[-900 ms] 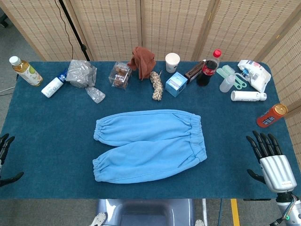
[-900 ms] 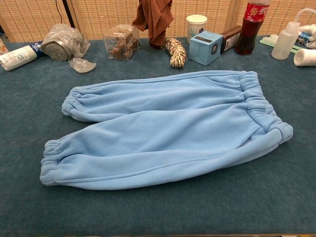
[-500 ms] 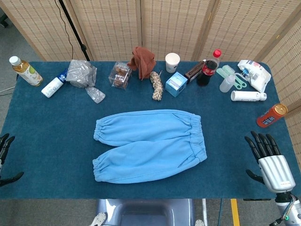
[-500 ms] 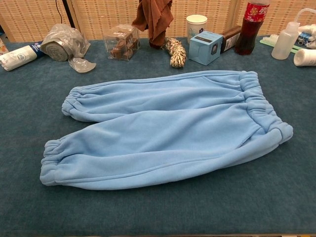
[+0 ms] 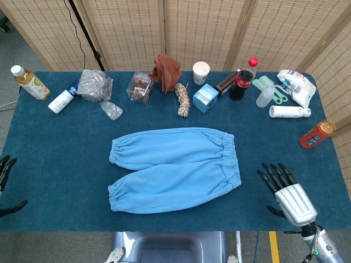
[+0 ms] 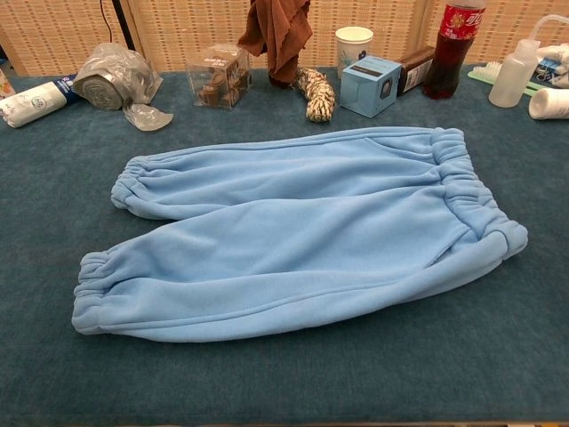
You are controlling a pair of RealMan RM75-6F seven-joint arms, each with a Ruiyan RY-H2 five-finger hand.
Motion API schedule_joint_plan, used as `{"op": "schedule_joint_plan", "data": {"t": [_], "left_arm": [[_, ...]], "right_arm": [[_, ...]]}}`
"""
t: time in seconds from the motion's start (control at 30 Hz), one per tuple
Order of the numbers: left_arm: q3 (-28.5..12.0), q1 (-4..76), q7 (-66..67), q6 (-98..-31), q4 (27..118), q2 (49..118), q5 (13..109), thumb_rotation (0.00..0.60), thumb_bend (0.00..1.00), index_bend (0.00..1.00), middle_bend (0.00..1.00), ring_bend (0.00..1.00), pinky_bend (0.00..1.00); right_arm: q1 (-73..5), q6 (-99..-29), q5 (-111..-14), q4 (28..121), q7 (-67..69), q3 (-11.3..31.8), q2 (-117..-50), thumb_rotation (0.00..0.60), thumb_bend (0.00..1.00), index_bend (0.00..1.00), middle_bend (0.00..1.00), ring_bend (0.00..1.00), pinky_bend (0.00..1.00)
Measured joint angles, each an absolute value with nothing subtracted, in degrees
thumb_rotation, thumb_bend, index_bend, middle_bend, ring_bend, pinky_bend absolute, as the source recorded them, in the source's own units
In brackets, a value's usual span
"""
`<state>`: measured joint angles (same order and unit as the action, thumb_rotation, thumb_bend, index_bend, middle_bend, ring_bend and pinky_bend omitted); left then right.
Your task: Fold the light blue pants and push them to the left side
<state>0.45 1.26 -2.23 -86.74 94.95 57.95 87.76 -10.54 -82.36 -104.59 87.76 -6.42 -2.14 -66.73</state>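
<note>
The light blue pants (image 5: 174,167) lie flat in the middle of the dark blue table (image 5: 60,148), both legs pointing left and the elastic waistband on the right; the chest view shows the pants (image 6: 293,231) too. My right hand (image 5: 286,192) hovers open near the table's front edge, a short way right of the waistband, fingers spread and pointing away, holding nothing. Only the dark fingertips of my left hand (image 5: 5,183) show at the far left edge, apart and empty. Neither hand appears in the chest view.
Along the back edge stand a tea bottle (image 5: 30,82), white bottle (image 5: 62,99), silver bag (image 5: 94,86), snack box (image 5: 140,87), brown cloth (image 5: 165,68), rope (image 5: 182,99), paper cup (image 5: 201,72), blue box (image 5: 205,97), cola bottle (image 5: 244,79) and toiletries (image 5: 288,90). An orange can (image 5: 316,134) lies right.
My right hand has moved left and slightly nearer, closing most of the gap to the waistband. The pants and left hand have not moved.
</note>
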Motion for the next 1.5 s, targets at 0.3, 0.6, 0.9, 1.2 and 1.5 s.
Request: {"op": "schedule_joint_plan", "data": {"t": [0.3,0.6,0.9,1.2,1.5], "left_arm": [[0.22,1.49,-3.0,-85.97,95.17,57.57,87.01,0.6,0.0,0.0,0.0,0.0,0.0],[0.04,1.77,-3.76,-85.19,95.19,57.21,86.36,0.6,0.0,0.0,0.0,0.0,0.0],[-0.08,1.98,-4.59,-84.57,95.1,56.9,85.89,0.6,0.0,0.0,0.0,0.0,0.0],[-0.13,2.11,-4.95,-84.29,95.0,56.77,85.8,0.6,0.0,0.0,0.0,0.0,0.0],[0.34,2.69,-3.89,-83.63,94.76,57.35,87.29,0.6,0.0,0.0,0.0,0.0,0.0]], "right_arm": [[-16.3,-77.26,-107.47,82.84,-5.8,-2.25,-72.46,0.6,0.0,0.01,0.01,0.0,0.13],[-20.97,-71.6,-107.74,81.25,-8.11,-1.72,-77.26,0.6,0.0,0.11,0.1,0.03,0.2],[-24.02,-68.62,-106.19,77.1,-8.52,-1.1,-83.52,0.6,0.09,0.27,0.25,0.17,0.28],[-25.62,-68.41,-104.76,71.39,-6.43,-1.06,-87.2,0.6,0.31,0.46,0.44,0.34,0.43],[-26.09,-72.98,-105.61,65.58,0.86,-2.21,-90.02,0.6,0.45,0.59,0.56,0.43,0.59]]}}
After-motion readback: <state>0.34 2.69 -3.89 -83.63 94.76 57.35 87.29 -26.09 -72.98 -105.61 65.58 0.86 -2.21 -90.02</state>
